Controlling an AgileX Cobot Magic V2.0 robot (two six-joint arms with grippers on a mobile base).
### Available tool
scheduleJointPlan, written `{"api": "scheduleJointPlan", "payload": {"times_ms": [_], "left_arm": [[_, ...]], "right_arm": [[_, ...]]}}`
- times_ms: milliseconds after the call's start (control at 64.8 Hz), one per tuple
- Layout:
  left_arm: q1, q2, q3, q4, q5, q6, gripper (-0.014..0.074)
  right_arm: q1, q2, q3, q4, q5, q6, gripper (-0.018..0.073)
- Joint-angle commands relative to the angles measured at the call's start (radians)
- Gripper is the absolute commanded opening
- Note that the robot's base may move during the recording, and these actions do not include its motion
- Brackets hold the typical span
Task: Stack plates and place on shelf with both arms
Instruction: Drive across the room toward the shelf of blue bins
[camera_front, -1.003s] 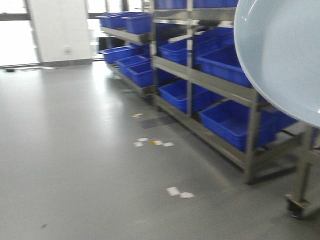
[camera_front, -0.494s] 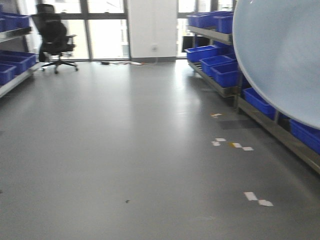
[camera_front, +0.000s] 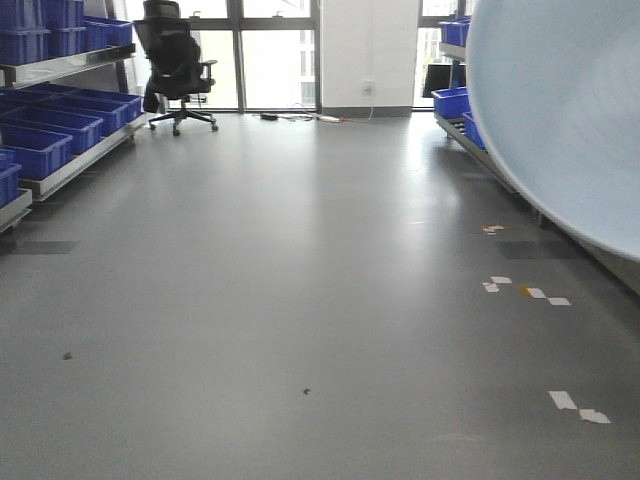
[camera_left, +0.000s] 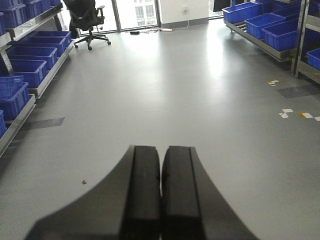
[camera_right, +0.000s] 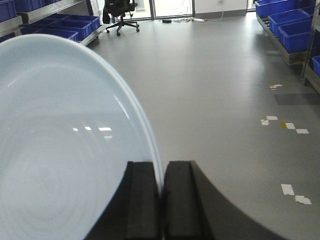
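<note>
A large pale bluish-white plate (camera_front: 560, 120) fills the upper right of the front view, held up on edge above the floor. In the right wrist view the same plate (camera_right: 60, 150) spreads over the left half, and my right gripper (camera_right: 161, 165) is shut on its rim, which runs down between the two black fingers. Whether this is one plate or two stacked plates I cannot tell. My left gripper (camera_left: 161, 149) is shut with nothing in it, its pads pressed together over bare grey floor. A metal shelf (camera_front: 60, 70) with blue bins runs along the left wall.
Another shelf with blue bins (camera_front: 452, 100) stands at the right, partly hidden by the plate. A black office chair (camera_front: 178, 60) sits by the far windows. White and yellow tape marks (camera_front: 525, 291) dot the grey floor at the right.
The whole view has swung left: the right-hand shelf slid mostly behind the plate, and the chair and left shelf came in. The plate kept its place in the frame.
</note>
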Motion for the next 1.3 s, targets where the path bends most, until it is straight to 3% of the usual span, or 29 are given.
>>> {"api": "scheduleJointPlan", "payload": {"times_ms": [0, 1281], "left_arm": [[0.002, 0.005, -0.029, -0.002, -0.087, -0.010, 0.0083], [0.002, 0.005, -0.029, -0.002, -0.087, -0.010, 0.0083]], "right_arm": [[-0.004, 0.004, -0.033, 0.002, -0.094, -0.002, 0.0055], [-0.004, 0.004, -0.033, 0.002, -0.094, -0.002, 0.0055]]}}
